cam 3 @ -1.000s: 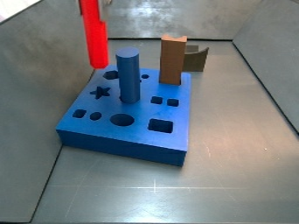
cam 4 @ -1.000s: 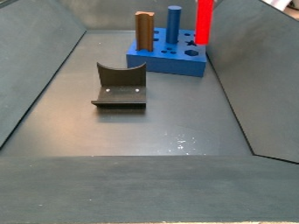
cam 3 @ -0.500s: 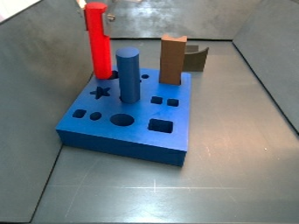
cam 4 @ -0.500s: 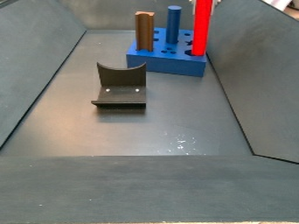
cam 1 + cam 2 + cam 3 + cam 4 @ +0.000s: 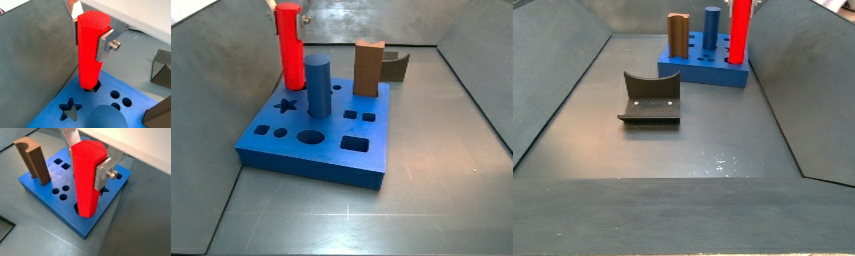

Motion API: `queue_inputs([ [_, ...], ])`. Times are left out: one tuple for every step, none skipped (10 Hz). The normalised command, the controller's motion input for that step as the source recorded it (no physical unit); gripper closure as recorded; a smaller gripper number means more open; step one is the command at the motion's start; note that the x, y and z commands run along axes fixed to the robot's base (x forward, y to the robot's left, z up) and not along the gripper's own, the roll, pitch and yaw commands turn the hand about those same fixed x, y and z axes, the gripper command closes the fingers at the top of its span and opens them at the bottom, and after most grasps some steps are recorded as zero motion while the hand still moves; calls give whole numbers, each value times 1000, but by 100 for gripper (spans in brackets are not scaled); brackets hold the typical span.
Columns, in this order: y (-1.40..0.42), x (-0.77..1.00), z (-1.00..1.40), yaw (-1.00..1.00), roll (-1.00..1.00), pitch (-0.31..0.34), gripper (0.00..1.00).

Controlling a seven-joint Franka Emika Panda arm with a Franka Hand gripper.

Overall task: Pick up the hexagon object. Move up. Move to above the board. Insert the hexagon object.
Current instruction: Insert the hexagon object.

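The hexagon object (image 5: 289,45) is a tall bright red peg standing upright at the far corner of the board (image 5: 311,150), with its lower end at the edge of a hole. My gripper (image 5: 89,30) is shut on its upper part in both wrist views, with a silver finger (image 5: 103,175) pressed on each side. In a wrist view the red peg (image 5: 87,183) partly covers the hole (image 5: 50,198). In a side view the peg (image 5: 742,30) rises above the board (image 5: 707,72), and the gripper is almost wholly above the edge of both side views.
A blue cylinder (image 5: 318,85) and a brown block (image 5: 369,68) stand in the board beside the peg. A star hole (image 5: 69,107) lies close to the peg's hole. The fixture (image 5: 649,100) sits on the grey floor, and slanted grey walls enclose the space.
The red peg has gone down and a little sideways with the gripper. A second ago it hung above the board's corner; now its lower end is at the hole's edge.
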Motion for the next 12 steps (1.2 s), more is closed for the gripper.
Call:
queue_inputs([
  [-63,449,-717,206,69,0,100],
  [-186,626,-723,194,81,59,100],
  [-194,680,-726,137,77,79,100],
  [-183,691,-720,89,99,101,100],
  [-91,577,-749,94,141,91,100],
  [0,474,-740,131,171,83,100],
  [80,523,-677,34,156,109,100],
  [134,526,-634,14,157,119,100],
  [120,509,-646,29,173,110,100],
  [103,506,-674,37,179,103,100],
  [63,469,-920,49,121,37,100],
  [0,411,-1000,74,66,0,100],
])
